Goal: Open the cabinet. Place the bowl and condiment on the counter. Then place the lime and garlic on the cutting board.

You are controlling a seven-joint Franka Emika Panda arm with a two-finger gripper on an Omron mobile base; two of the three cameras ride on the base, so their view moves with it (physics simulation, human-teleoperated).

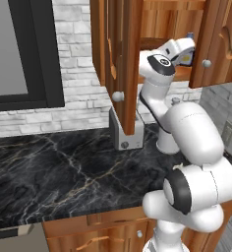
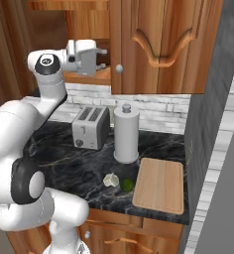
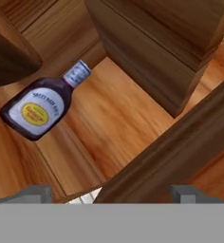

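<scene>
Counter (image 2: pixel 64 168) with toaster (image 2: pixel 91 127), paper-towel roll (image 2: pixel 126 134), cutting board (image 2: pixel 159 184).

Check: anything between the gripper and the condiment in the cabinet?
Nothing visible. In the hand view the open gripper looks into the cabinet, and the condiment stands on the shelf beside the wooden bowl, off to one side. A wooden frame edge crosses nearer the fingers, not toward the bottle.
</scene>
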